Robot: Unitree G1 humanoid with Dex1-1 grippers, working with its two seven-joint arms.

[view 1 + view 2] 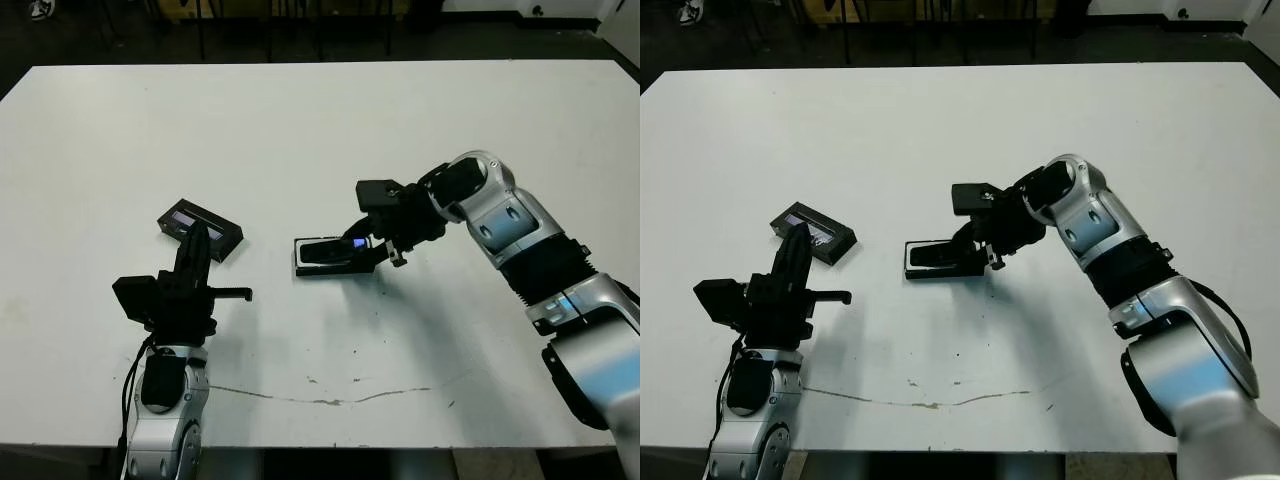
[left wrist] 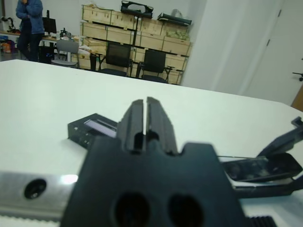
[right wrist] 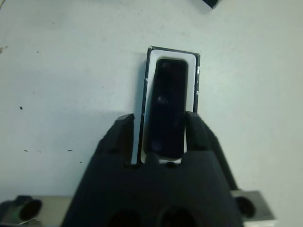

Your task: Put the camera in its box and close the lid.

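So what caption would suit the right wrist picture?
Right gripper straddling the camera as it lies in its white-lined box on the white table.

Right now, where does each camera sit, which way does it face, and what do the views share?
Left and right eye views: on the head, looking down at the white table; both arms show.
Left wrist view: looks along the shut left claw over the lid toward chairs and a person beyond.
Right wrist view: looks down along the open right claw straddling the box holding the camera.
Shared: every view shows the box and camera.
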